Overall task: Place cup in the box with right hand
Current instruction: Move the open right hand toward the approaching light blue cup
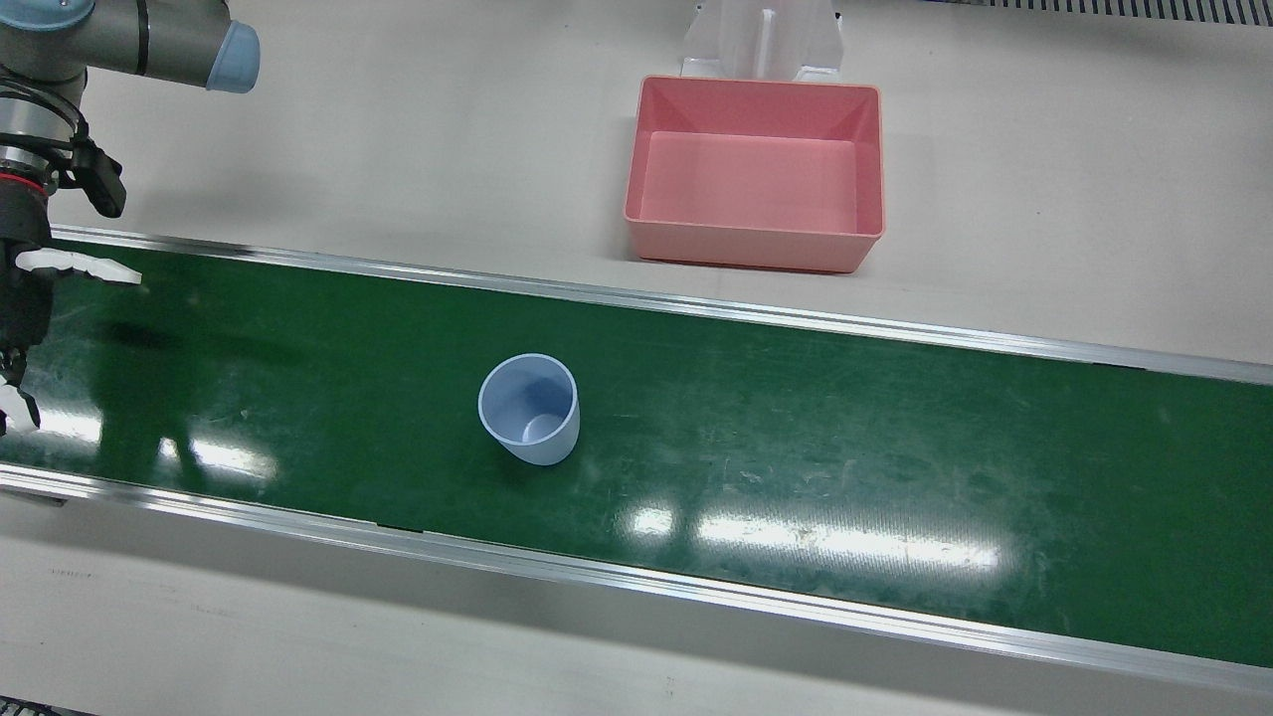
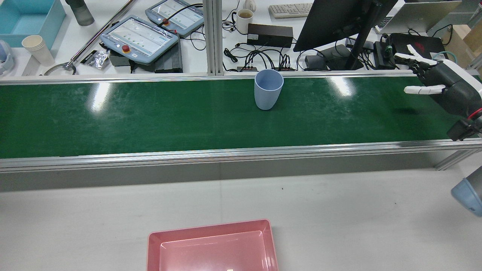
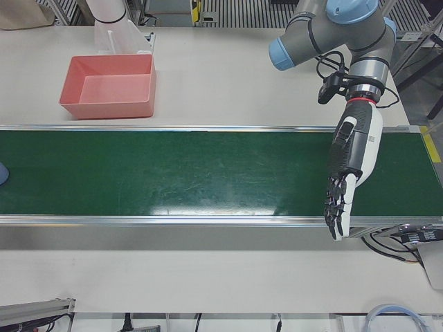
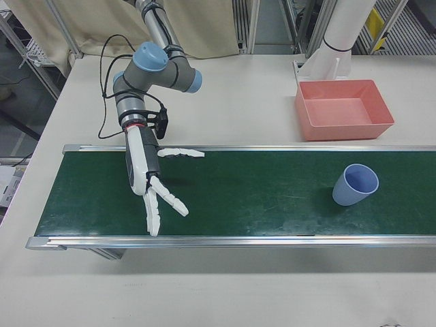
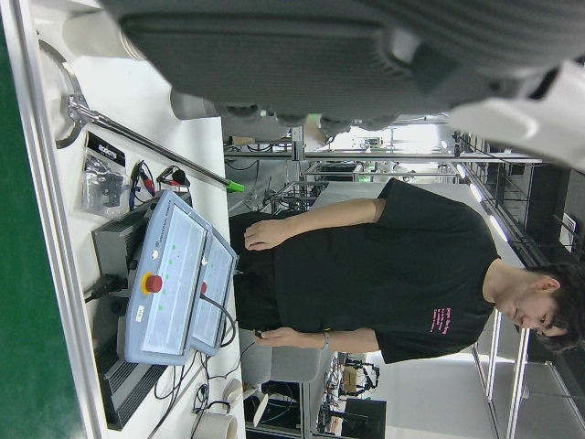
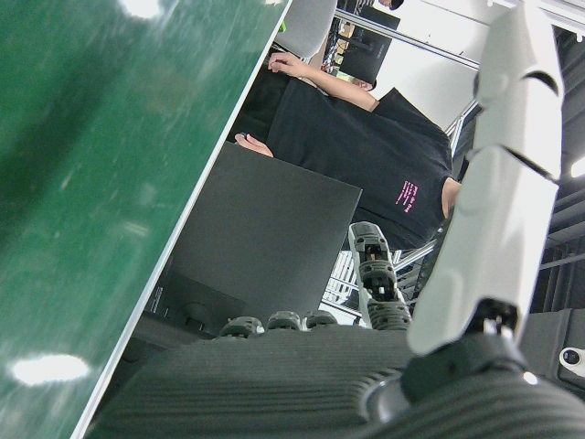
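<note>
— Right hand (image 4: 151, 187)?
— Well apart from cup (image 4: 355, 184). Hovering over one end of green belt (image 4: 272, 194), fingers (image 4: 172, 199) spread wide, thumb stuck out sideways. Nothing held. Same hand at far right of rear view (image 2: 438, 81), palm dark, fingertips white.

— Cup?
— Pale blue, upright, open mouth up, empty. Standing on belt, roughly mid-length in front view (image 1: 529, 408); closer to operators' edge of belt in rear view (image 2: 268, 89). Touching nothing else.

— Box?
— Pink box (image 1: 758, 185), rectangular, empty, off the belt on the pale surface (image 1: 398, 119), robot's side. Just beside a white pedestal base (image 1: 761, 40). Near the cup lengthwise, belt rail (image 1: 696, 306) between them.

— Left hand (image 3: 349, 176)?
— Over other end of belt, fingers stretched out straight and close together, pointing toward operators' side. Empty.

— Beyond the belt?
— Two teach pendants (image 2: 141, 35), cables, monitor (image 2: 335, 19), stack of paper cups (image 2: 37, 49). Person in black shirt (image 5: 384, 265) standing there, seen sideways from left hand view.
</note>
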Motion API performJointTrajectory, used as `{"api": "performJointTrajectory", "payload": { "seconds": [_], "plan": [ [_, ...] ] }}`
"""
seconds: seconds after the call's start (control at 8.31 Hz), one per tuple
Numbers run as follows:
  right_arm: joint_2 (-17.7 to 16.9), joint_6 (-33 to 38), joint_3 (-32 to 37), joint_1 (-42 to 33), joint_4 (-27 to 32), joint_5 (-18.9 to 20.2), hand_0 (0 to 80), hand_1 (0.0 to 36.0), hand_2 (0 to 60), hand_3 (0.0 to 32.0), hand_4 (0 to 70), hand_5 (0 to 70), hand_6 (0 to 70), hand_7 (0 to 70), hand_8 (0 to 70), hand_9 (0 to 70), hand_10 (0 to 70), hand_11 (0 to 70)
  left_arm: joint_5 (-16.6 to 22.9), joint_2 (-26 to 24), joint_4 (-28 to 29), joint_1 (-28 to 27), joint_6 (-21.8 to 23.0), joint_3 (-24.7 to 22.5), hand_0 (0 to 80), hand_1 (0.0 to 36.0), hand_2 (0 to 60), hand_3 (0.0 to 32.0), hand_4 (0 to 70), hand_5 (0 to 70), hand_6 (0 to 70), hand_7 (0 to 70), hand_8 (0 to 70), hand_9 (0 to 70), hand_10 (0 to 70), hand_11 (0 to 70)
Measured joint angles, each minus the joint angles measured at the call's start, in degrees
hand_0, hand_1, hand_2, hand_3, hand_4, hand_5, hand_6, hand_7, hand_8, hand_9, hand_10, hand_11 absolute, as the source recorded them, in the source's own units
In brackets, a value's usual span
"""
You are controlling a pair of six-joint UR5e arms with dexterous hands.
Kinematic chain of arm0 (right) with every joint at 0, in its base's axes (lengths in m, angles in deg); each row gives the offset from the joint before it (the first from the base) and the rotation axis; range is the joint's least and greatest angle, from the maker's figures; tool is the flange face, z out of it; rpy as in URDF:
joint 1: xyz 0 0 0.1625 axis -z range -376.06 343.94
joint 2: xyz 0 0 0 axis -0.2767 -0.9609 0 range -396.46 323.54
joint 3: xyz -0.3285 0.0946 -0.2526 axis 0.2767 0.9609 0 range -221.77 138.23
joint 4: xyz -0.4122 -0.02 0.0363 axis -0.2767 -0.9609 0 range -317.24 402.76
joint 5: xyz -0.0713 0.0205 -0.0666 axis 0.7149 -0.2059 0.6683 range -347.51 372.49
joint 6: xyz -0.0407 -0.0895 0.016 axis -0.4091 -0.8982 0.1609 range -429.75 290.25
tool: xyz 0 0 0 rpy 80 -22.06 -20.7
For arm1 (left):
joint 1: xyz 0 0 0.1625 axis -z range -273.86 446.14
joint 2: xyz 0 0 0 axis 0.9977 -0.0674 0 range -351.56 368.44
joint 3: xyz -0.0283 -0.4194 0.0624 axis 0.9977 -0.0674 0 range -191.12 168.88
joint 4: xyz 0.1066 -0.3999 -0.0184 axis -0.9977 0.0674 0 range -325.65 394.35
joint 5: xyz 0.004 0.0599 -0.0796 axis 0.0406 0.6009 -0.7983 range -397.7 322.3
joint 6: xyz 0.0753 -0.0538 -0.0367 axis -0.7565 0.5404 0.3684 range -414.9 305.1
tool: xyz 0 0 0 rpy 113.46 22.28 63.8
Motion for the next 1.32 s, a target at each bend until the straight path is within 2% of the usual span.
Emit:
{"api": "performJointTrajectory", "payload": {
  "seconds": [1.32],
  "plan": [
    [0.3,-0.68,0.09,3.36,0.0,-2.43,48.7,19.9,12.0,0.0,0.0,5.7,0.7,0.0,0.3,0.0,0.0,0.0,0.0,0.0,0.0,0.0,0.0,-0.09,0.0,0.0,0.0,0.0,0.0,0.0,0.0,0.0,0.0,0.0,0.0,0.0]
  ]
}}
